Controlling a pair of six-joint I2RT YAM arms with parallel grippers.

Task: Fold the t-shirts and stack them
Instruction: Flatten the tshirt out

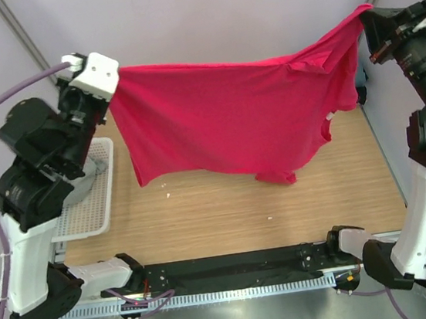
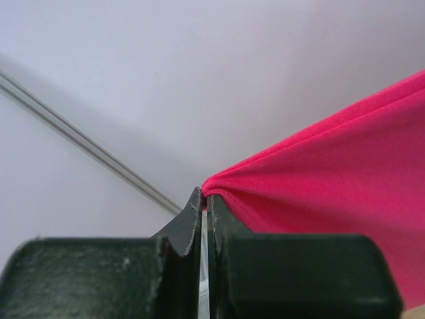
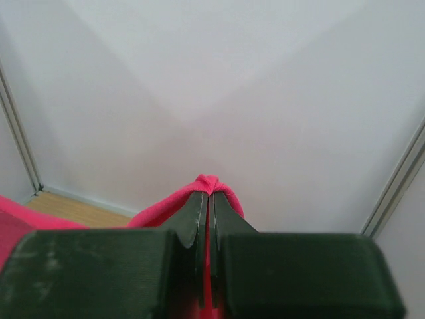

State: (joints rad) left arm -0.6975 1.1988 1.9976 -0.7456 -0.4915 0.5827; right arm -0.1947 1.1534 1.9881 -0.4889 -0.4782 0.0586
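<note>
A crimson-red t-shirt (image 1: 231, 118) hangs spread in the air above the wooden table (image 1: 226, 204), stretched between both arms. My left gripper (image 1: 108, 91) is shut on its upper left corner; in the left wrist view the red cloth (image 2: 332, 173) runs off to the right from the pinched fingertips (image 2: 207, 197). My right gripper (image 1: 367, 14) is shut on the upper right corner, and the right wrist view shows a bunch of red cloth (image 3: 209, 182) squeezed between the jaws. The shirt's lower edge (image 1: 277, 176) droops near the table. Another t-shirt, a grey one, is in view in the white basket.
A white mesh basket (image 1: 87, 210) stands at the table's left edge, partly under the left arm. A black mount bar (image 1: 234, 270) runs along the near edge between the arm bases. White walls enclose the back and sides.
</note>
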